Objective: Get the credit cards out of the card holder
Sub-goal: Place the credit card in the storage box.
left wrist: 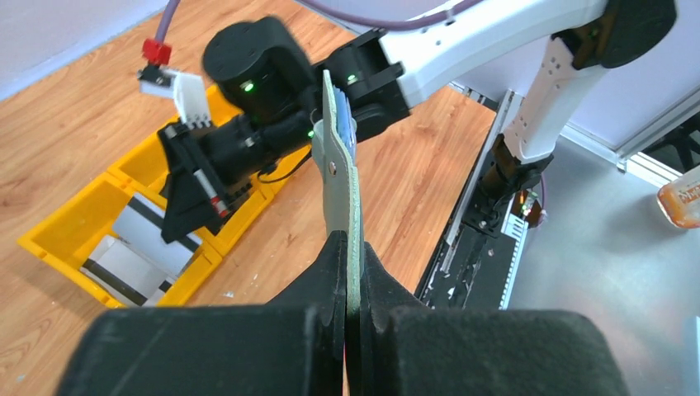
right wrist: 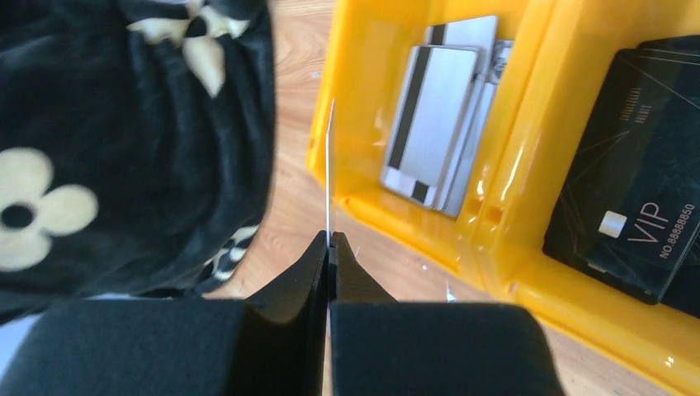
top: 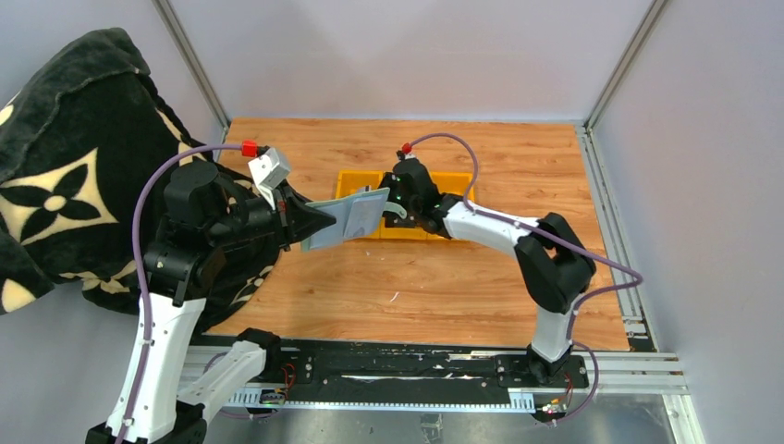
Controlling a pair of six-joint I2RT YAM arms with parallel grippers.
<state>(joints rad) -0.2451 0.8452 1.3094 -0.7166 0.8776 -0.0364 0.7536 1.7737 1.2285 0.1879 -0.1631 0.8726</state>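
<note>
Wood-grain counter (top: 444, 277), plain grey walls round it, and a black flower-print blanket (top: 65, 157) piled up on the left. Left jaws are clamped tight on one end of the sage-green card holder (left wrist: 338, 173), holding it up in the air, well off the counter and just in front of the yellow tray (top: 349, 180). Right jaws are pinched together on a thin pale card (right wrist: 329, 165), seen edge-on, well below the holder. It's not touching the holder. Down in the tray, a few silver credit cards (right wrist: 433, 124) with dark stripes lie stacked in one compartment, and a black VIP card (right wrist: 627, 190) sits in the next one.
</note>
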